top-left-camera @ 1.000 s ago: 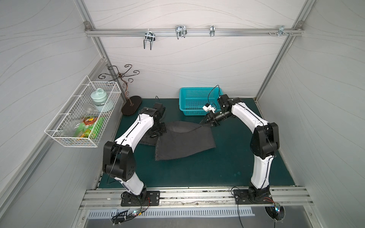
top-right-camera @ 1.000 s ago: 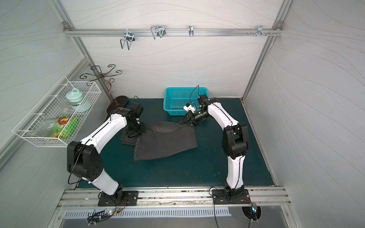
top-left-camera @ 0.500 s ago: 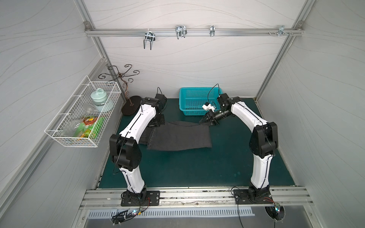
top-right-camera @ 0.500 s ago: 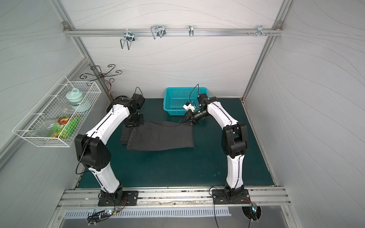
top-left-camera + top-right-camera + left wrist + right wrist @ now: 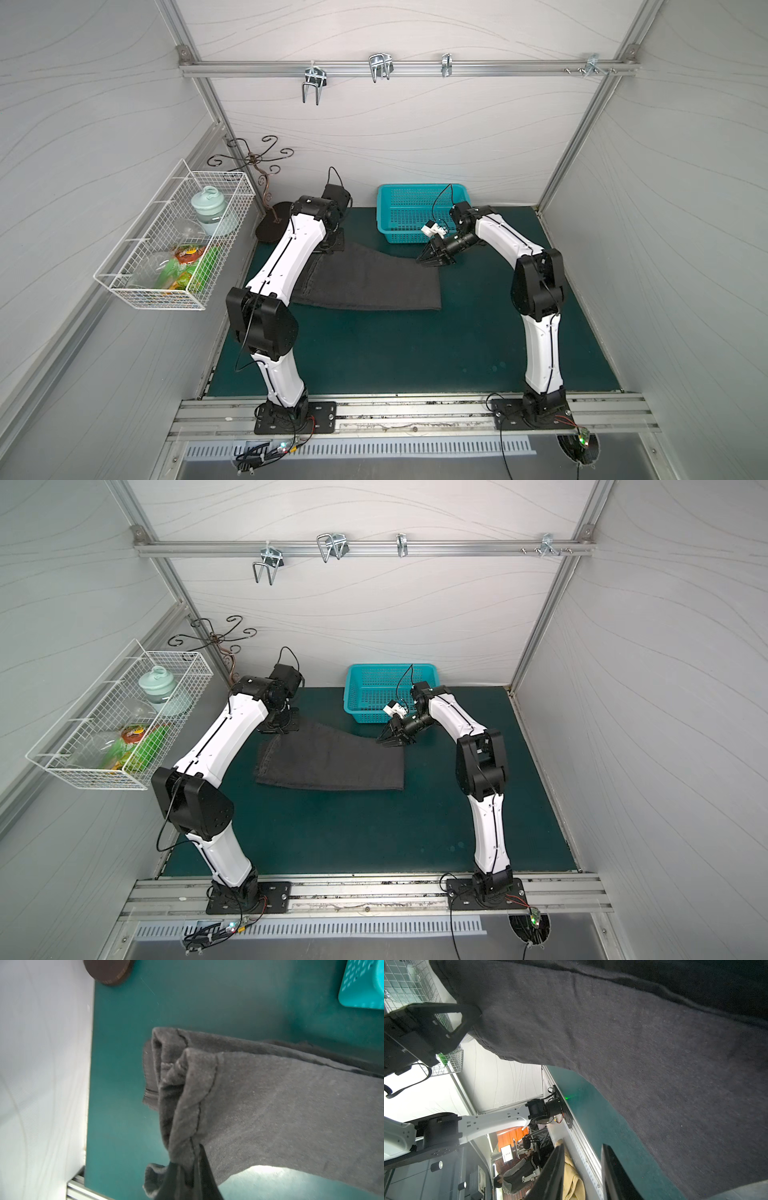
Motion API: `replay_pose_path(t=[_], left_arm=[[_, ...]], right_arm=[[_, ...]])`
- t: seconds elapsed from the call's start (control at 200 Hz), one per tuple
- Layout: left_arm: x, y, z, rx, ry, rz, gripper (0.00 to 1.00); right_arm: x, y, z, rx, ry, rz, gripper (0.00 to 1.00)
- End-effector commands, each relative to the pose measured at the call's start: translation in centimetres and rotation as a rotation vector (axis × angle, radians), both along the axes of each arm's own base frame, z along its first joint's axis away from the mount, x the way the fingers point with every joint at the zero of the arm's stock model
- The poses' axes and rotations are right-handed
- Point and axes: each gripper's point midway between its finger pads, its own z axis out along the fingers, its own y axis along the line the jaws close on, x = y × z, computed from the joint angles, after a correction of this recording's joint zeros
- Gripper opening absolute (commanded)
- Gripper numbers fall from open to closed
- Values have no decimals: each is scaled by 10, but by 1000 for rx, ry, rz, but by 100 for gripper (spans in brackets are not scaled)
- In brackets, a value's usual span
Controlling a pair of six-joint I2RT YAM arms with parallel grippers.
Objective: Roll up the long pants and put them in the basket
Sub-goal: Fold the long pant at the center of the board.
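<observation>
Nearest me the mat [image 5: 374, 353] lies bare. Then come the long pants [image 5: 365, 282], folded to a band in the far half, nearer the left edge than the right. Their near edge bows up off the mat toward my left pincer.

At the far-left corner my left pincer [image 5: 188, 1164] is clamped tight on the bunched cuffs, holding them off the mat. At the far-right corner my right pincer [image 5: 424, 259] sits at the cloth with fingers partly apart, gripping nothing (daylight shows between them in the right wrist view).

I judge this to be squaring-up before the roll. So I should lower the left corner gently and pull the far edge straight with the layers aligned, or the roll will cone.

Behind sits the teal basket [image 5: 403, 237] at the far edge, and I should keep clear of it.

The left wrist view shows the cuffs stacked unevenly, which my left arm [image 5: 291, 253] hides in both top views. Those views give the whole outline instead.
</observation>
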Motion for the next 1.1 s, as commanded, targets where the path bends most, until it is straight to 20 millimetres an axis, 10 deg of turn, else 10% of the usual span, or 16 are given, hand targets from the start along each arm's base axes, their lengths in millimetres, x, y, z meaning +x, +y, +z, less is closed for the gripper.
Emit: replay_pose_path(t=[0.0, 0.595, 1.096], left_arm=[[21, 7, 9, 74, -54, -8, 0], [30, 33, 25, 186, -90, 51, 0], [49, 74, -42, 197, 11, 115, 0]], right_arm=[[-5, -4, -3, -14, 15, 8, 33], [-5, -8, -18, -29, 51, 0, 34], [-8, -17, -21, -57, 67, -12, 33]])
